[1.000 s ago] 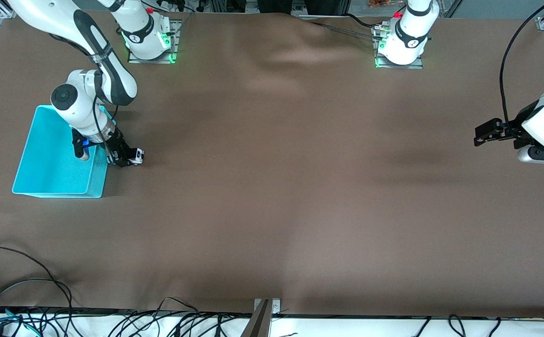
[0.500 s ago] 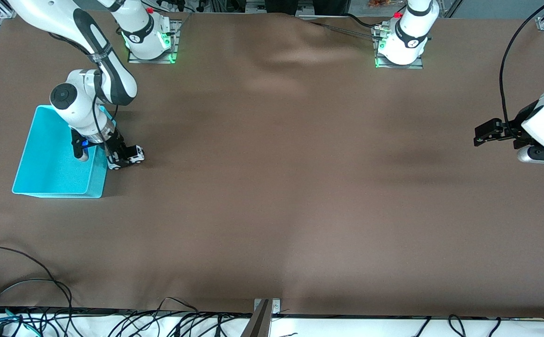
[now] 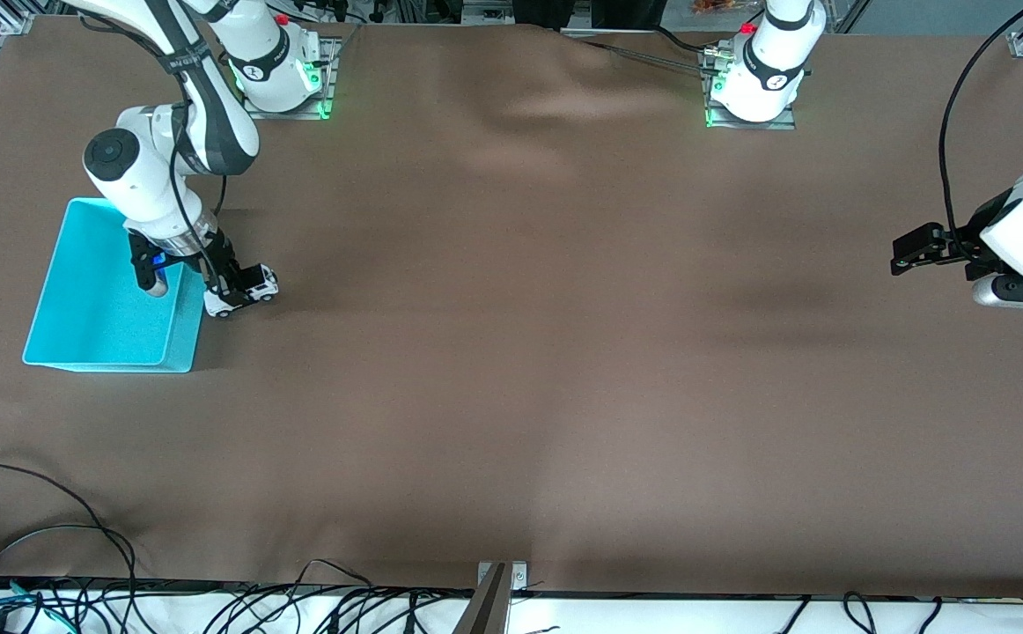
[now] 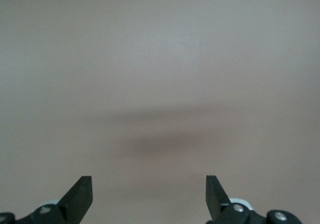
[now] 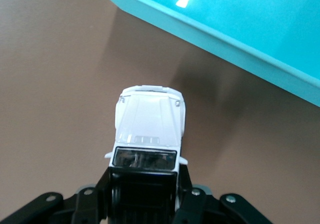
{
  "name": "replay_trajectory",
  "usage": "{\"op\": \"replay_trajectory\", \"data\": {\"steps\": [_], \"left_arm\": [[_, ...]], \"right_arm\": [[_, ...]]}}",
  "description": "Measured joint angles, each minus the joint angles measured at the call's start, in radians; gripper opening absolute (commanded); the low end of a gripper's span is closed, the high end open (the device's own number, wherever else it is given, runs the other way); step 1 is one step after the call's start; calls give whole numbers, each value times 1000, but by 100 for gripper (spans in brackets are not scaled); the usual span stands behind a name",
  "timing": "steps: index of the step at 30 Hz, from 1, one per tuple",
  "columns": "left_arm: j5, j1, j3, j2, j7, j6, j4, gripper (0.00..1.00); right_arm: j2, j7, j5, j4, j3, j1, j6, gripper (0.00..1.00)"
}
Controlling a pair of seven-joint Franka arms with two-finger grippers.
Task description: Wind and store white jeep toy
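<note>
The cyan bin [image 3: 106, 291] stands empty, so storing is left, I judge. Beside its wall, my right claw [image 3: 228, 289] grips the white jeep toy [image 3: 243, 290] just over the tabletop [image 3: 564, 352]. My left claw [image 3: 909, 251] waits, spread wide.

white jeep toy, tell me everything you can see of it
The white jeep toy is a tiny boxy car with a glossy white body that looks like plastic or painted metal, a dark windscreen, a black roof panel and small wheels. The right gripper is shut on its rear half, fingers against both sides, hood pointing away from the wrist. It hangs beside the cyan bin, outside it; its wheels are clear of the brown cloth.
</note>
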Motion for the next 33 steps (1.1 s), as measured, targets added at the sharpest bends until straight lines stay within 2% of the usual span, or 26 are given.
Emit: {"op": "replay_trajectory", "data": {"steps": [8,17,22,27,33], "left_arm": [[0,-1,0,0,0,0,0,100],[0,-1,0,0,0,0,0,100],[0,-2,0,0,0,0,0,100],[0,-2,0,0,0,0,0,100],[0,-2,0,-1,0,0,1,100]], "right_arm": [[-50,-74,0,78,13,1,-153,0],[-78,-343,0,161,11,-13,-374,0],[-84,-477,0,178,-1,-45,-448,0],[-84,-592,-1,178,-51,-60,-471,0],[-84,-775,-12,178,-157,-66,-483,0]]}}
